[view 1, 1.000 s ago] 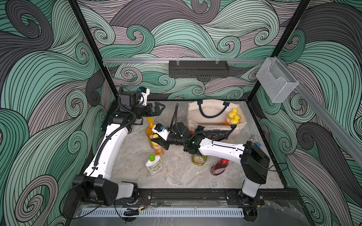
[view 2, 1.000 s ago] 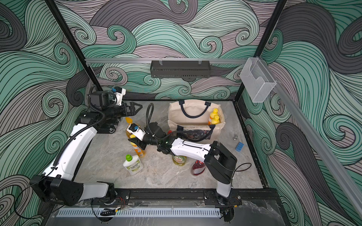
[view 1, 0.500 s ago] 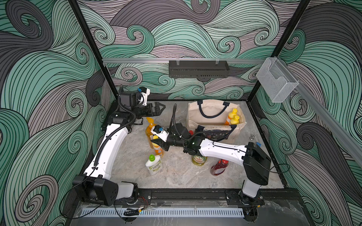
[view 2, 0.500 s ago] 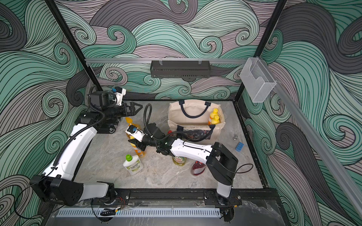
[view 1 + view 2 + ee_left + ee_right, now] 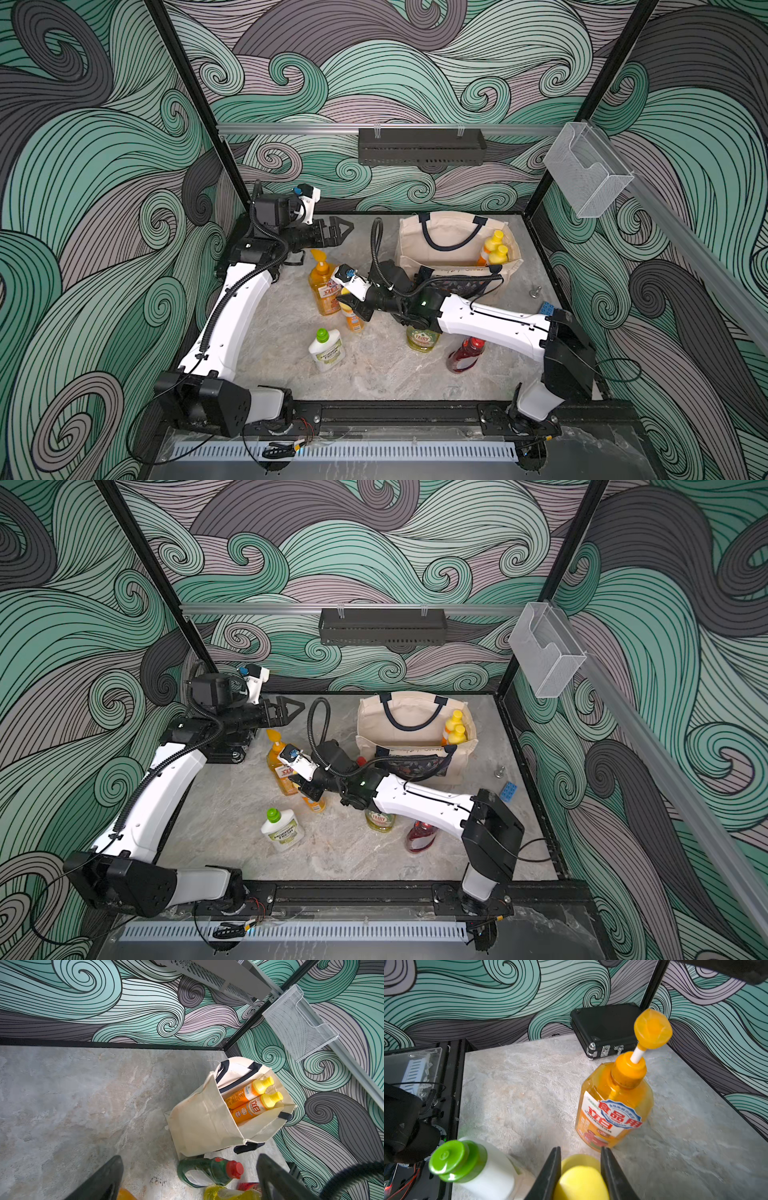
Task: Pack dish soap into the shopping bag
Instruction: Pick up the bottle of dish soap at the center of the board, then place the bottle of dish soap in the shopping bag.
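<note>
The cream shopping bag (image 5: 415, 245) (image 5: 374, 725) (image 5: 197, 1122) stands open at the back, with two orange yellow-capped bottles (image 5: 494, 249) (image 5: 249, 1101) inside. My right gripper (image 5: 348, 303) (image 5: 580, 1153) is shut on the yellow cap (image 5: 581, 1180) of a third orange bottle (image 5: 354, 322) (image 5: 316, 805). This bottle is beside the tall orange pump bottle (image 5: 324, 286) (image 5: 614, 1105). My left gripper (image 5: 338, 232) (image 5: 190, 1163) hangs open and empty at the back left. On the table are a white green-capped bottle (image 5: 327, 351), a Fairy bottle (image 5: 423, 338), a red bottle (image 5: 465, 355) and a dark green bottle (image 5: 209, 1172).
A black hard case (image 5: 606, 1026) sits in the back left corner under my left arm. A blue block (image 5: 546, 308) and a small metal piece (image 5: 536, 291) lie at the right edge. My right arm stretches across the table in front of the bag.
My right gripper, still closed on the yellow cap, has shifted slightly to the right with the bottle. The left arm has not moved.
</note>
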Tool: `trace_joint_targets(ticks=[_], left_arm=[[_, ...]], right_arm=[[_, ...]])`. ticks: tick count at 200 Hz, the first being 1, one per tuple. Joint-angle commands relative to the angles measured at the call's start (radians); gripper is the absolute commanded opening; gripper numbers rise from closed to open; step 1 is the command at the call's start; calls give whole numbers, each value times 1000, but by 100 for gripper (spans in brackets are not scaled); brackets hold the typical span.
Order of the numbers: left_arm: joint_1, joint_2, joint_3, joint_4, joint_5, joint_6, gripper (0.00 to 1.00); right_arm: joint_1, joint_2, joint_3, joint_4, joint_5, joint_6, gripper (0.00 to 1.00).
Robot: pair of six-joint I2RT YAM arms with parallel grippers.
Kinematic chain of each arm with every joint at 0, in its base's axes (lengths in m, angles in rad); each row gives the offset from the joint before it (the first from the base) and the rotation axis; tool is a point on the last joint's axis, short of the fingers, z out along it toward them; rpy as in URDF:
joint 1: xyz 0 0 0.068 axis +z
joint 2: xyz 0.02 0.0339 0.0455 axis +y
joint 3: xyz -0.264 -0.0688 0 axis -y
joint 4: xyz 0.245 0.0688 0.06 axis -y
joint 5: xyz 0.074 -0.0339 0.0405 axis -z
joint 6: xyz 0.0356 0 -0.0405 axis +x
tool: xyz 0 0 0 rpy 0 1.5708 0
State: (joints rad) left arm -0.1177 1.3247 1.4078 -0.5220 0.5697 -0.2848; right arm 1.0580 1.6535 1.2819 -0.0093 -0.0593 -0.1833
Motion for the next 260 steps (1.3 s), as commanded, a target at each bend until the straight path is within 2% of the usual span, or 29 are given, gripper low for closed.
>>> trace_joint_targets(ticks=[1,99,168,260], left_arm=[[7,-3,3,33,52,-22,99],[-51,13,1,37,62,-19,99],[-68,19,24,-16,18,28,99],[-104,30,18,-3,33,19,99]], right_arm=[[-2,-89,10,-16,59,-3,0],[-48,-258,34,-184,99,42,0],[-86,-297,150,-314,59,61,0],[-122,-308,323,-441,69,56,0]])
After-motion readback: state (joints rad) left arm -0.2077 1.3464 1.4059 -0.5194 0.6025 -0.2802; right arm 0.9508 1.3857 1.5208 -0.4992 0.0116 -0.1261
